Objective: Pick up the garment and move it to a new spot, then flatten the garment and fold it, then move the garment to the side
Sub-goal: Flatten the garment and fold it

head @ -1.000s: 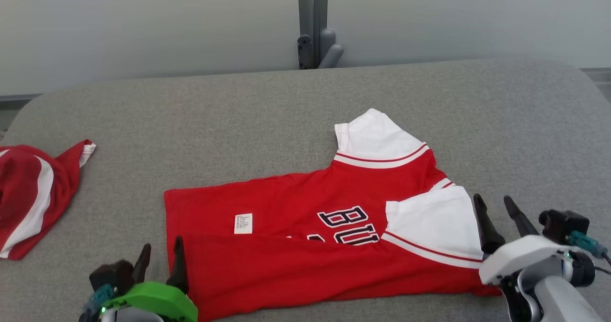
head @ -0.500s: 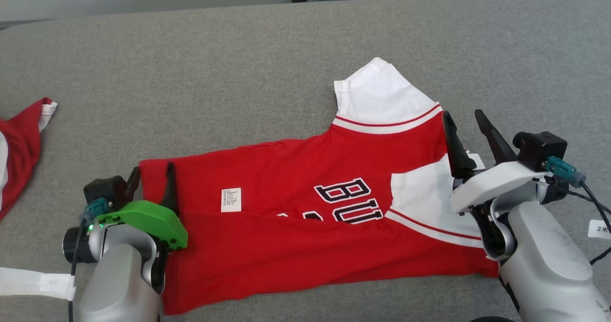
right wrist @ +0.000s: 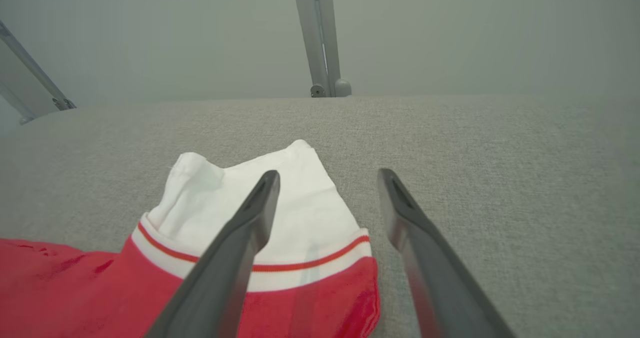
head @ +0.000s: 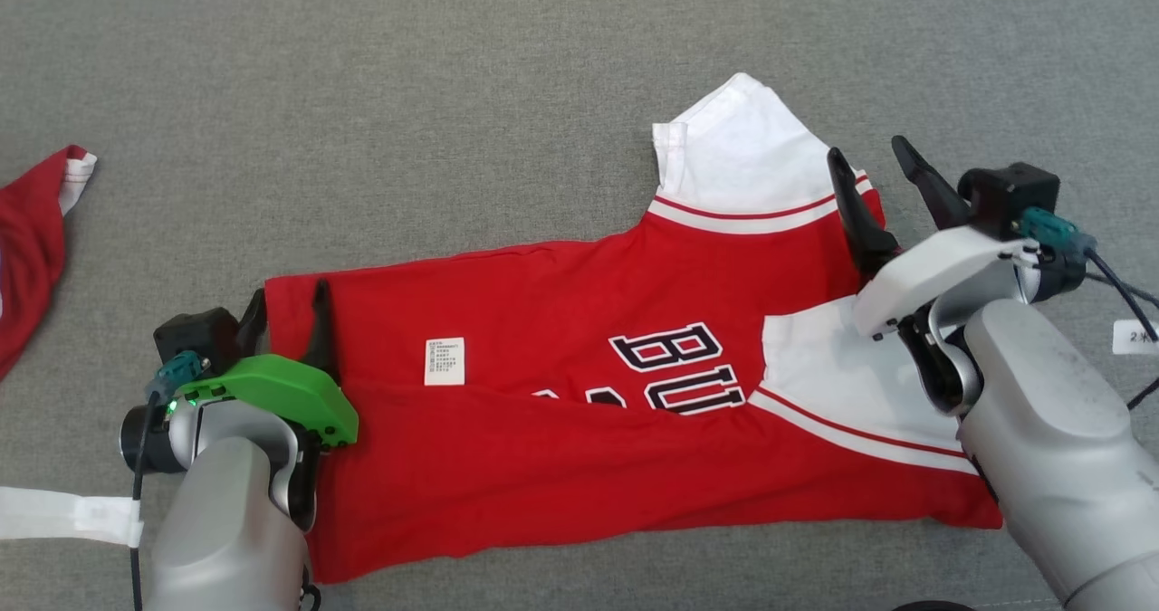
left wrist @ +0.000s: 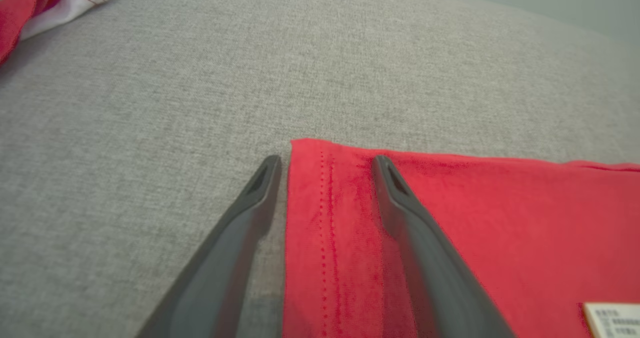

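Head view: the shirt [head: 579, 394] lies half-folded on the worktop [head: 453, 95]; my left gripper [head: 288, 292] and right gripper [head: 866, 147] gape wide, empty.
Left wrist view: straddling the hem [left wrist: 320, 178], I may pinch one layer only.
Right wrist view: I hang half off the sleeve [right wrist: 310, 203]; closing could miss.

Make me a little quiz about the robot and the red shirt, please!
1. Fill in the gap: the small label on the jersey lies nearer the ___ gripper.
2. True or false: the left gripper is shut tight.
3. Which part of the jersey is the right gripper closest to? A) a white sleeve B) the label C) a pocket

Key: 1. left. 2. False: it is open, with one finger over the red cloth and one over the grey surface. 3. A.
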Robot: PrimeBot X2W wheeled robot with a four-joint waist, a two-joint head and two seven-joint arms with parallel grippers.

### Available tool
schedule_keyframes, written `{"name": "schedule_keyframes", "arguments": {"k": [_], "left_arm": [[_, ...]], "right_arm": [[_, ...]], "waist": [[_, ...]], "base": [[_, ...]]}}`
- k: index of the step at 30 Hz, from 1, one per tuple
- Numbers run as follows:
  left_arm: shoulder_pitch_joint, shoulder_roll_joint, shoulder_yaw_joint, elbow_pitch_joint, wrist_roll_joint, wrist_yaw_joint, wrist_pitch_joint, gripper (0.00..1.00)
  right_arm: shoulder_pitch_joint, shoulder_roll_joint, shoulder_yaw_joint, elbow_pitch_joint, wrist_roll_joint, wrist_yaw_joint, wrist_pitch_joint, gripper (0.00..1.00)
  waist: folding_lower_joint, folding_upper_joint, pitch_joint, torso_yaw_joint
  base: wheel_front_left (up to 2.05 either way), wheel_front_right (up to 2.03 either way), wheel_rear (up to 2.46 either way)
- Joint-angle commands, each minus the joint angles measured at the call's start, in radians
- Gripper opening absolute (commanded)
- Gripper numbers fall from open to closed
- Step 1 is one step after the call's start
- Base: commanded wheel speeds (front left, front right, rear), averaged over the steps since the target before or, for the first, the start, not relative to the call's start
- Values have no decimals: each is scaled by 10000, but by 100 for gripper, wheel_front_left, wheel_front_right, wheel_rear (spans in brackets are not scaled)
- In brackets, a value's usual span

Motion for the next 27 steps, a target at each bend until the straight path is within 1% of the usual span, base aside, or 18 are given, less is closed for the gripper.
{"name": "schedule_keyframes", "arguments": {"k": [1,5,9,13,16,18,23,24,25,26,27], "left_arm": [[-172,-41,-88,33,41,-34,28,0],[-381,-94,-278,-177,62,-89,25,0],[-481,-124,-519,-374,0,-105,19,0],[-610,-157,-903,-518,-109,-118,17,0],[-722,-172,-1397,-651,-490,-116,16,0],[-794,-172,-1770,-733,-812,-117,16,0],[-1049,-169,-2505,-901,-1347,-118,16,0],[-1073,-171,-2592,-930,-1442,-118,16,0],[-1073,-171,-2592,-930,-1442,-118,16,0],[-1080,-170,-2677,-957,-1519,-118,18,0],[-1074,-167,-2759,-973,-1589,-118,16,0]], "right_arm": [[-489,-194,327,307,-79,-1,140,100],[-1542,-448,1098,1309,-29,-2,569,100],[-2452,-571,1472,2138,341,-2,850,100],[-3112,-745,2087,2837,601,-1,1388,100],[-3518,-804,2475,3153,1001,-2,1805,100],[-3843,-976,2736,3360,993,-2,1912,100],[-4437,-1088,2963,4001,1283,-2,2035,99],[-4498,-1097,3061,4086,1292,-2,2071,88],[-4498,-1097,3061,4086,1292,-2,2071,88],[-4534,-1080,3186,4146,1334,-2,2119,84],[-4564,-1074,3288,4194,1405,-2,2171,75]], "waist": [[0,0,169,154],[0,0,299,399],[0,0,406,715],[0,0,603,1065],[0,0,806,1302],[0,0,970,1437],[0,0,1296,1759],[0,0,1324,1807],[0,0,1324,1807],[0,0,1349,1845],[0,0,1366,1871]], "base": [[0,0,0],[0,0,0],[0,0,0],[0,0,0],[0,0,0],[0,0,0],[0,0,0],[0,0,0],[0,0,0],[0,0,0],[0,0,0]]}}
